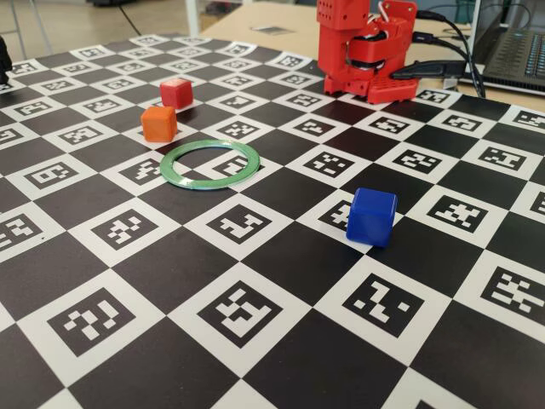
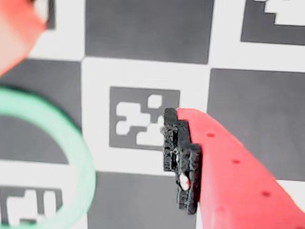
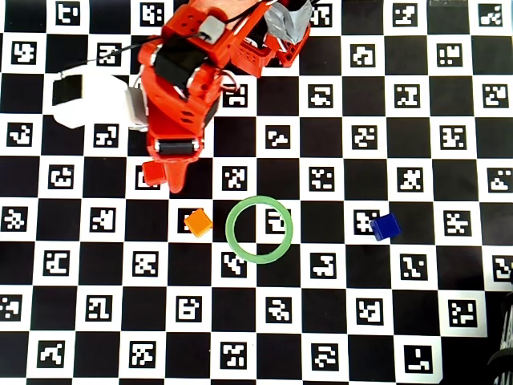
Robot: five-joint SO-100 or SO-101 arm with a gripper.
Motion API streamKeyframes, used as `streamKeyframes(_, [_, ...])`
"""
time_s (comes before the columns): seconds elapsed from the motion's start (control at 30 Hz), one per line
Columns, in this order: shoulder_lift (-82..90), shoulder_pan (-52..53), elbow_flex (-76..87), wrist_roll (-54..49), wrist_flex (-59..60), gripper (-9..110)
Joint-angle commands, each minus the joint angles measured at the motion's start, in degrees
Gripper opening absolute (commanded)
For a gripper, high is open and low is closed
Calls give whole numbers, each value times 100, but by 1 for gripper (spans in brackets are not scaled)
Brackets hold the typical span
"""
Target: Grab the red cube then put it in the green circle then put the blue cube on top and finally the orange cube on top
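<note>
The red cube sits on the checkered board, with the orange cube just in front of it. The green circle lies flat and holds nothing. The blue cube stands alone to the right. In the overhead view my gripper hangs next to the red cube, touching nothing. The wrist view shows one red finger with its black pad bare, part of the green circle to its left, and no second finger. The gripper is open and empty.
The arm's base stands at the board's far edge with cables and a laptop behind it. A blurred red shape fills the wrist view's top left corner; I cannot tell what it is. A white patch lies left of the arm.
</note>
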Motion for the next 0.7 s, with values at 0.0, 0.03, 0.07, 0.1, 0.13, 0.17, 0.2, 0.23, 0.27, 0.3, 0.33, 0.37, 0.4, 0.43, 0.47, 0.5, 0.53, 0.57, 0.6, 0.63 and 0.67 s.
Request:
streamKeyframes(0.0, [97, 290, -378, -79, 114, 43])
streamKeyframes(0.03, [62, 360, -369, -97, 79, 43])
streamKeyframes(0.07, [35, 413, -343, -123, 53, 44])
streamKeyframes(0.1, [9, 448, -325, -123, 26, 44])
streamKeyframes(0.13, [-26, 483, -290, -79, -9, 45])
streamKeyframes(0.17, [-62, 501, -264, -44, -35, 45])
streamKeyframes(0.2, [-97, 510, -202, -53, -53, 45])
streamKeyframes(0.23, [-105, 510, -114, -62, -88, 45])
streamKeyframes(0.27, [-105, 510, -9, -79, -141, 45])
streamKeyframes(0.3, [-105, 510, 97, -105, -211, 45])
streamKeyframes(0.33, [-105, 510, 193, -132, -281, 45])
streamKeyframes(0.37, [-97, 510, 290, -193, -360, 45])
streamKeyframes(0.4, [-79, 510, 378, -246, -466, 45])
streamKeyframes(0.43, [-79, 510, 439, -290, -536, 45])
streamKeyframes(0.47, [-105, 519, 501, -343, -598, 46])
streamKeyframes(0.5, [-114, 527, 580, -431, -659, 46])
streamKeyframes(0.53, [-123, 527, 677, -510, -721, 46])
streamKeyframes(0.57, [-114, 536, 800, -554, -826, 47])
streamKeyframes(0.6, [-105, 545, 914, -554, -949, 47])
streamKeyframes(0.63, [-97, 554, 1011, -580, -1063, 47])
streamKeyframes(0.67, [-114, 571, 1107, -606, -1160, 47])
